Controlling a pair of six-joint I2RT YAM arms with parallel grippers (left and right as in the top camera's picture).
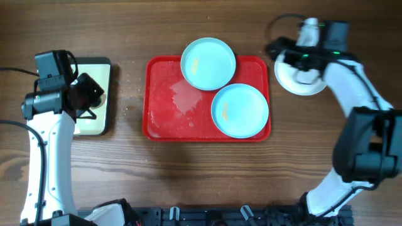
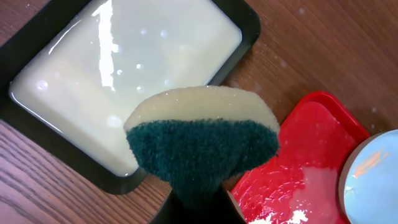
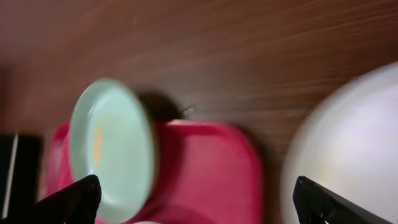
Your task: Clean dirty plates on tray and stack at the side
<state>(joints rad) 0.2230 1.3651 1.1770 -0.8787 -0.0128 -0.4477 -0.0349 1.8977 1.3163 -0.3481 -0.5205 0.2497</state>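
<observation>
- The left fingers [image 1: 88,95] hang over the pan [image 1: 103,69], a dark-rimmed thing full of pale liquid. They're clamped on a sponge [image 2: 202,143], green scrubby side facing the wrist cam, yellow layer behind it.
- Just right of those fingers there's a strip of bare counter [image 1: 129,94], then the tray [image 1: 163,125]. Nothing stands between sponge and tray.
- The tray's half nearer the left fingers is bare apart from a wet patch [image 1: 183,100] and part of the far blue plate. The rest of that plate and the near blue one crowd the half nearer the right fingers.
- The far blue plate [image 1: 208,64] hangs over the tray's back rim. The near blue plate [image 1: 240,110] sits in the tray's front right corner. Their rims touch or very nearly do, can't tell which. Each has an orange smear.
- The white plate [image 1: 301,81] is off the tray, on the counter just beside its right rim, directly under the right fingers [image 3: 314,202].
- The right fingers are spread wide apart with nothing between them. That wrist view is blurry: the white plate is by one tip, with the far blue plate and a tray corner toward the other.
- There's lots of bare wood in front of the tray and behind it. The tight spots are the gap from tray to white plate and the one from pan to tray.
- The right arm comes up from the front right, folds at the elbow and reaches back over the white plate. The left arm runs up the left edge, wrist turned in over the pan.
</observation>
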